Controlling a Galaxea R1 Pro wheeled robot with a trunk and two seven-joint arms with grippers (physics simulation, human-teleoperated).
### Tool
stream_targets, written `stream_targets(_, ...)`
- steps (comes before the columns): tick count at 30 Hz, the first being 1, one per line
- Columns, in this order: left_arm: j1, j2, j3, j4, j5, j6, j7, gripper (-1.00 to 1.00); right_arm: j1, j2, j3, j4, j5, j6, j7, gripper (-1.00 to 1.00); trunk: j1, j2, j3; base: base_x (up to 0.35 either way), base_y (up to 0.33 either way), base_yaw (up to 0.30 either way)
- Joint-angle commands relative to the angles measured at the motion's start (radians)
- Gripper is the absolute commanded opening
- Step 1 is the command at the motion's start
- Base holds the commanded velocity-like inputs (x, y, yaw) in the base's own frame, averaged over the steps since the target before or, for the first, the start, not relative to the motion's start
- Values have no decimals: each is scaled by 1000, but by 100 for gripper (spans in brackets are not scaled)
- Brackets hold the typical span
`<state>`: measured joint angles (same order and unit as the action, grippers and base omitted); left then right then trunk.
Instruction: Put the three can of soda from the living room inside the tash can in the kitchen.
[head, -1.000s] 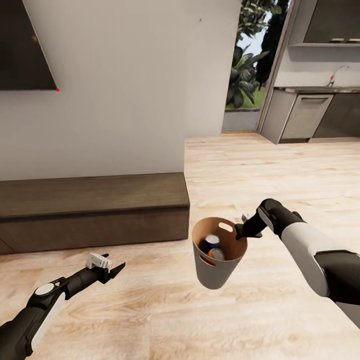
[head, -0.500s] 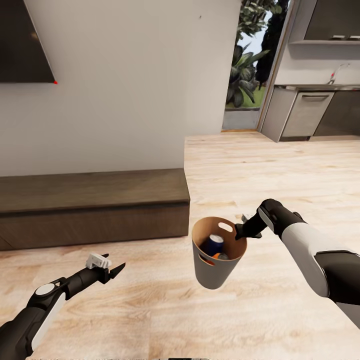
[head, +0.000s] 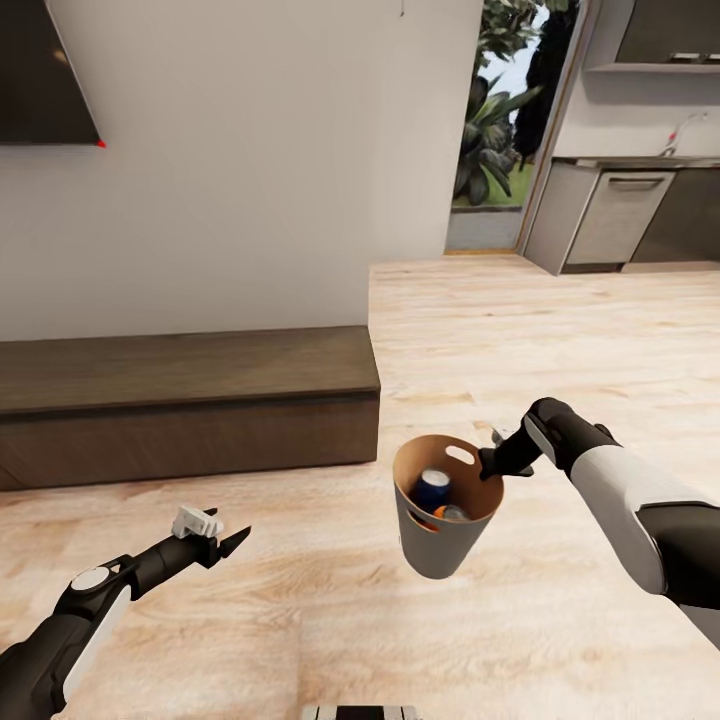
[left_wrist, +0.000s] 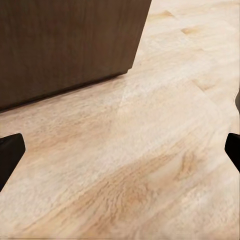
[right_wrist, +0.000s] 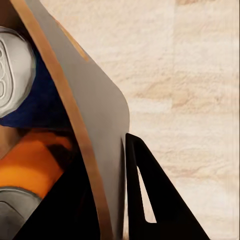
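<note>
The grey bin (head: 440, 540) is held up over the wood floor (head: 560, 340) by the right tool (head: 492, 463). The tool is pinched shut on the bin's rim, w/ one finger inside the wall & one outside, as seen in the right wrist view (right_wrist: 107, 145). The bin hangs a bit tilted, off the floor.

Inside the bin, a dark blue can (head: 432, 490) w/ a silver top is seen, & an orange can (head: 452, 514) just beside it. In the right wrist view the blue can (right_wrist: 20, 85) lies on top of an orange one (right_wrist: 35, 160), touching it. A third can cannot be made out for sure.

The left tool (head: 222, 537) is held low over the floor, near a long dark wood bench (head: 180, 400) by the white wall. Its fingers are spread wide & nothing is held; in the left wrist view the 2 dark tips (left_wrist: 10, 150) are seen far apart at the edges, w/ bare floor between.

The kitchen is seen far back on the right, w/ a grey appliance front (head: 615, 215) & dark cabinets (head: 670, 30) above. Green plants (head: 495, 110) are seen thru a doorway next to it.
</note>
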<state>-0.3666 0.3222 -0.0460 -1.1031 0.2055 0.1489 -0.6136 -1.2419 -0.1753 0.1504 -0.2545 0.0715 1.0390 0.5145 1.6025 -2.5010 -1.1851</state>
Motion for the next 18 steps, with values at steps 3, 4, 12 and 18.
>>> stream_targets(3, 0, 0, 0, 0, 0, 0, 0, 100, -1, -4, -11, -1, -39, 8, 7, -100, 1, -1, -12, 0, 0, 0)
stream_targets(4, 0, 0, 0, 0, -1, 0, 0, 100, -1, -5, -11, -1, -39, 8, 7, -100, 2, -1, -15, 0, 0, 0)
stream_targets(12, 0, 0, 0, 0, -1, 0, 0, 100, -1, -7, -11, -2, -38, 8, 7, -100, 5, -3, -46, 0, 0, 0)
stream_targets(18, 0, 0, -1, 0, -1, 0, 0, 100, -1, -8, -10, -2, -38, 8, 7, -100, 8, -4, -70, 0, 0, 0)
